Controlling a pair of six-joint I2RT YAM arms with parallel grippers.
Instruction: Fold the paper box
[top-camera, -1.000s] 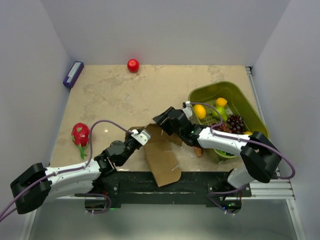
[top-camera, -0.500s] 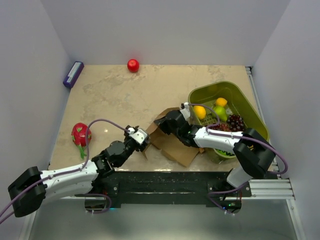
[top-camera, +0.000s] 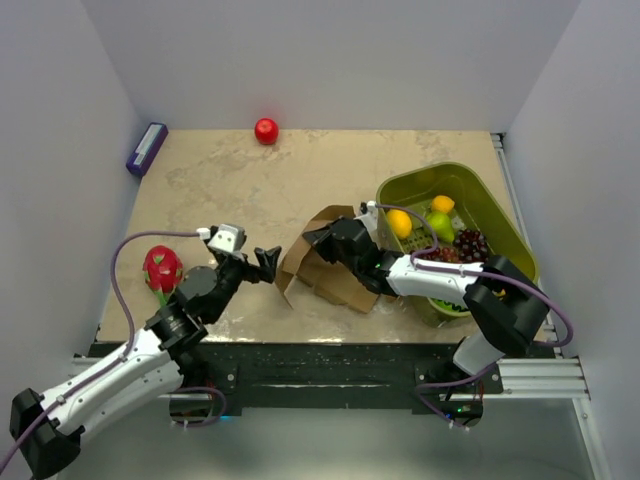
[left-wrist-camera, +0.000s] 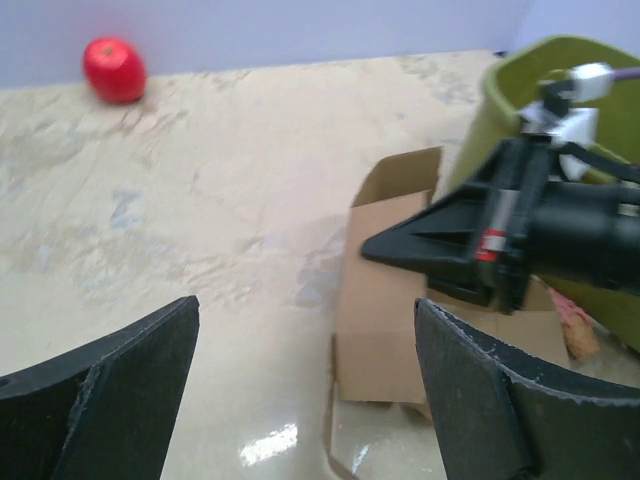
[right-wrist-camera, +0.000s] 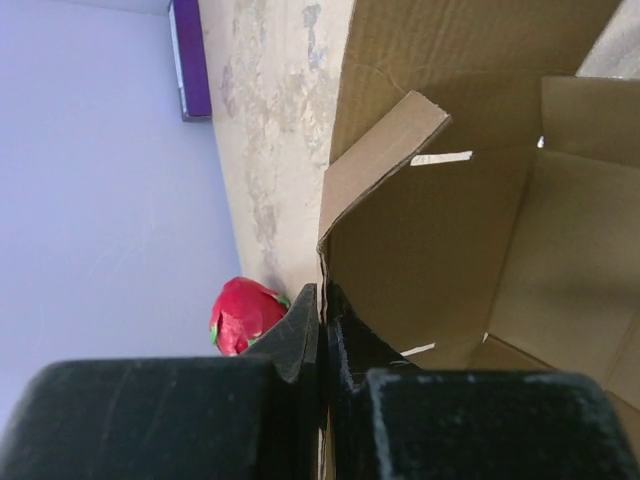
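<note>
Your right gripper (right-wrist-camera: 322, 300) is clamped tight on a thin wall of the paper box (top-camera: 338, 290), which lies partly raised just left of the green basket (top-camera: 470, 178). Your left gripper (top-camera: 268, 262) hangs spread wide, farther left of the basket, near the box but not touching it.

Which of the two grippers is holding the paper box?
The right gripper: it is pinched shut on a wall of the paper box. The left gripper is open and grips nothing.
</note>
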